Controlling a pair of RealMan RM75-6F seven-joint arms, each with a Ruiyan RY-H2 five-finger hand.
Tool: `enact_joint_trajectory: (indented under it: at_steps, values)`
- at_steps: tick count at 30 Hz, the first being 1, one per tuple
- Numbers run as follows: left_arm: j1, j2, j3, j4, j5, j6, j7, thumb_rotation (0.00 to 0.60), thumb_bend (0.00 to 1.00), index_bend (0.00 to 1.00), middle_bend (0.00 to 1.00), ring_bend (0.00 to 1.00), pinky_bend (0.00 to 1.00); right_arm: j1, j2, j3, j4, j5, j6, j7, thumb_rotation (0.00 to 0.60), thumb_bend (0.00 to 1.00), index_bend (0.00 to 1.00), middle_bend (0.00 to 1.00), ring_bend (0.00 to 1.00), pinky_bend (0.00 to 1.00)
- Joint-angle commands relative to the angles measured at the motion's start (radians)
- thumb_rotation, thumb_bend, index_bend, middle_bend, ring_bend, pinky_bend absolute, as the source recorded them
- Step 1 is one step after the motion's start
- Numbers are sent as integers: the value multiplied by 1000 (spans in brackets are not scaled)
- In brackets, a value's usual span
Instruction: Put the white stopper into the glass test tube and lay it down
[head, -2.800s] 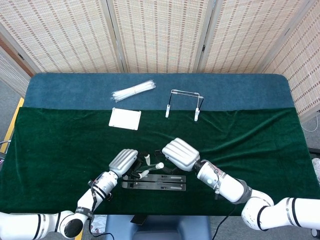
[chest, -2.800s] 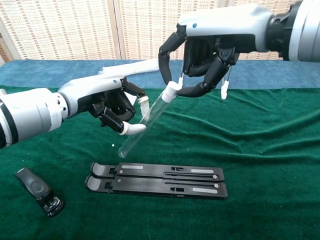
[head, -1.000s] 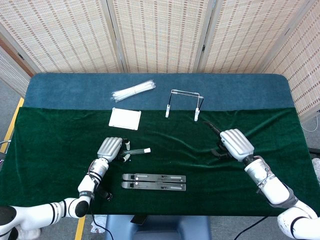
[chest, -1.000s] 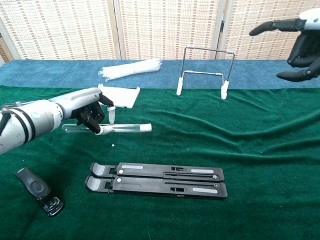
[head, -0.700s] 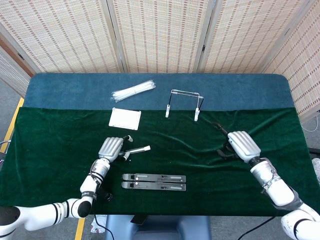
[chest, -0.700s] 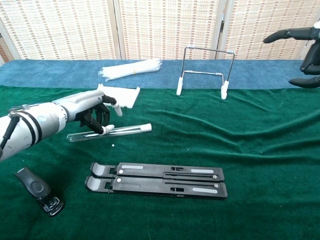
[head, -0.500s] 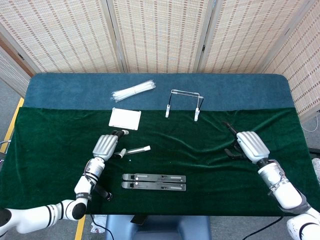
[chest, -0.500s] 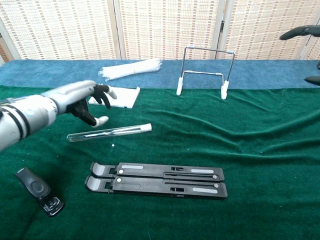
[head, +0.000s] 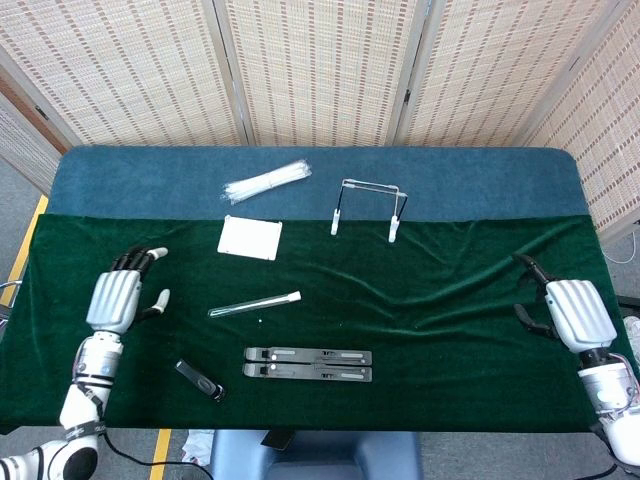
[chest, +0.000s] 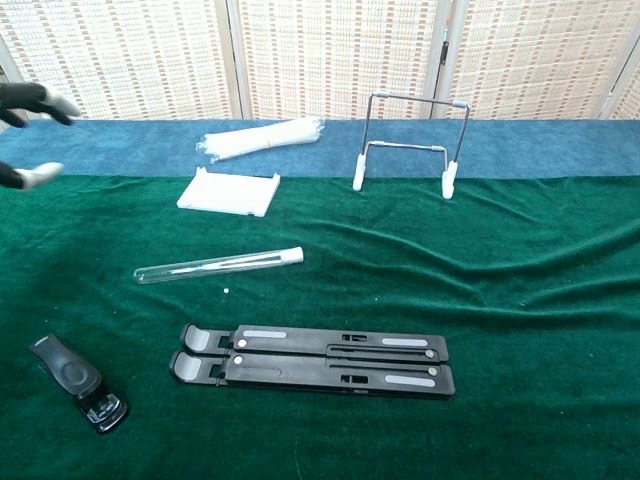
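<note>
Tabletop (head: 420, 180): I see a blue surface with a dark green velvet cloth (head: 450, 330) over its near part.
Black folding stand (chest: 312, 359): lies flat on the cloth, near the front edge.
Left hand (head: 118, 295): at my far left, above the cloth, fingers (head: 135, 259) spread, holding nothing.
Right hand (head: 575, 310): at my far right, fingers apart, empty; well apart from the tube.
Wire rack (chest: 409, 140): upright at the cloth's back edge.
White flat box (head: 249, 238): left of the rack.
Bundle of clear tubes (head: 266, 182): on the blue surface.
Glass test tube (chest: 215, 266): lies on the cloth between box and stand.
White stopper (chest: 293, 255): seated in the tube's right end.
Small black device (chest: 77, 382): front left.
</note>
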Motion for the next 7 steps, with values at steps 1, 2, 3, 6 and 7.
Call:
enact_joint_trajectory:
  at_steps: [1,2,3,6,7]
  values:
    - [82,56,52,-67,58,85,0,600,427,241,233,134,173,-60,-6,-34,48,-65,60,58,600,432,173,177,243,313]
    - [100,67,62,-82,68,103,-2,600,427,242,233,134,172,-73,-14,-38,62,-74,78,60,600,432,173,154,211,274]
    - [124,81,75,-99,83,127,-5,600,427,243,233,133,172,-92,-24,-43,76,-81,99,59,600,432,173,144,193,251]
    - [180,104,104,-122,121,183,-15,600,427,245,233,133,170,-130,-38,-55,91,-87,130,70,600,432,160,132,159,200]
    - [200,109,116,-128,137,201,-18,600,427,245,233,133,168,-143,-41,-57,95,-86,139,73,600,432,154,130,153,188]
